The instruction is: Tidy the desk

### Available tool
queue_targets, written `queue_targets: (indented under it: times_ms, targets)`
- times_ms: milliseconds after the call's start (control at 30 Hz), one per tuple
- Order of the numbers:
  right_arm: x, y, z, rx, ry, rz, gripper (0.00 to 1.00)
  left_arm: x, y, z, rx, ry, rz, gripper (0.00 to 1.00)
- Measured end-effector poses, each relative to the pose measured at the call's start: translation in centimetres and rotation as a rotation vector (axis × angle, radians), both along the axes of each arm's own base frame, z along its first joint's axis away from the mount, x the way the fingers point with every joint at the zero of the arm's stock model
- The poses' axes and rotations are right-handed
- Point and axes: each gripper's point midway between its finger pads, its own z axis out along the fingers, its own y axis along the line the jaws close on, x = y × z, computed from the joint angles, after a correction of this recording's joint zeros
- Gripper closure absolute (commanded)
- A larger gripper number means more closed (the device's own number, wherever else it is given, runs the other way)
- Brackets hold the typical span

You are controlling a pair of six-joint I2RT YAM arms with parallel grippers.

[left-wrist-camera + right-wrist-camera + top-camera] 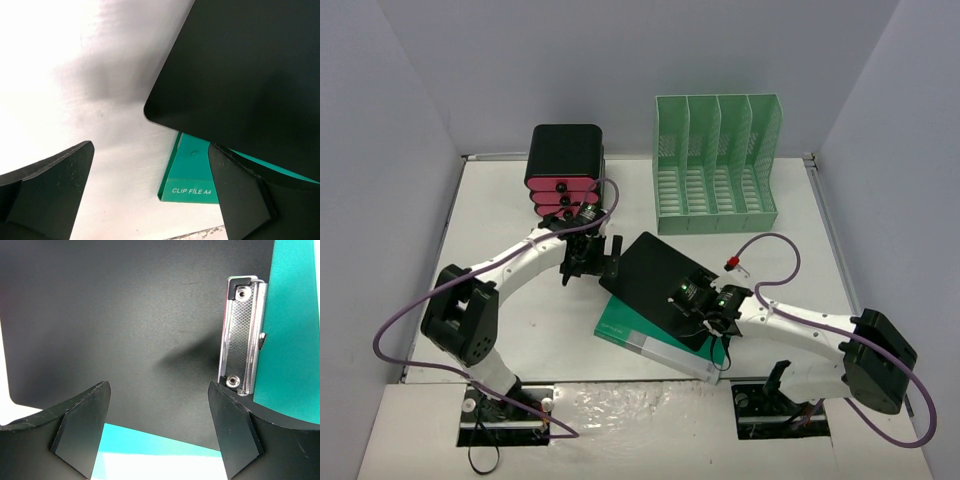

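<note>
The desk (515,205), a large flat white matte tabletop edged by pale grey walls, filled the floor of the scene and carried everything else. Against its far edge, left of the middle, stood a small black drawer unit with pink drawer fronts (564,165). To the right of it along the same edge stood a pale green plastic file rack with four upright slots (717,165), well apart from the drawers. Toward the near edge, about midway between the left and right edges, a flat teal-green plastic folder (620,325) lay on the desk, printed "CLIP FILE A4" in the left wrist view. A black rectangular clipboard (655,270) rested across the folder, turned at an angle to it. The clipboard's far-left corner overhung the bare desk. The left gripper (603,258) sat just beside that corner with its jaws spread wide and nothing between them. Its wrist view showed the rounded corner ahead of the fingers (60,185). The right gripper (688,292) hung over the clipboard's right end, jaws apart and gripping nothing. The black board face showed between them, and the silver metal clip (242,335) lay just beyond the right finger.
</note>
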Motion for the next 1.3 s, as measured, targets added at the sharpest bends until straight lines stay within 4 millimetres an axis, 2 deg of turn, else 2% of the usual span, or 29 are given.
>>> queue_targets:
  times_ms: [100, 333, 533, 667, 900, 1133, 1300]
  targets:
    - [-0.1, -0.1, 0.0, -0.003, 0.002, 0.0, 0.24, -1.6, 0.7, -0.6, 0.002, 0.026, 0.018, 0.03]
    - [-0.9, -0.4, 0.0, -0.017, 0.015, -0.001, 0.24, -3.3, 0.2, -0.6, -0.083, 0.037, 0.037, 0.03]
    - [-2.0, -1.2, 0.2, 0.007, 0.022, -0.039, 0.23, -2.9, -0.3, -0.5, -0.096, 0.028, 0.023, 0.03]
    - [-2.6, -1.9, -0.3, -0.003, 0.037, -0.058, 0.23, -1.8, -0.9, -0.7, -0.094, 0.027, 0.015, 0.03]
    - [-2.9, -1.6, -0.3, 0.003, 0.036, -0.055, 0.23, -1.0, -2.0, -1.4, -0.153, 0.025, 0.007, 0.06]
    - [-3.4, -1.9, -1.0, -0.005, 0.046, -0.054, 0.22, -0.1, -3.6, -0.1, -0.235, 0.0, -0.025, 0.1]
    - [-3.7, -2.1, -1.3, -0.008, 0.052, -0.063, 0.22, 1.4, -5.6, 2.7, -0.314, -0.039, -0.071, 0.11]
